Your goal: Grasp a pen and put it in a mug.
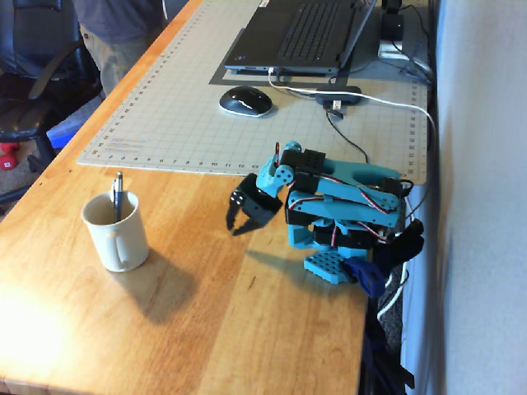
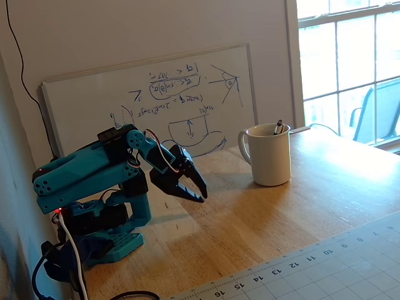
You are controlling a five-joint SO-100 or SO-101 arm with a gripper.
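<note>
The teal arm sits folded low over its base at centre right, its gripper pointing down at the wood, fingers slightly spread and empty. The pen stands upright in the mug at left. Only the other fixed view shows a whiteboard and window; this one shows a laptop and mouse.

Teal plastic arm, black end effector, red-white wiring.
</note>
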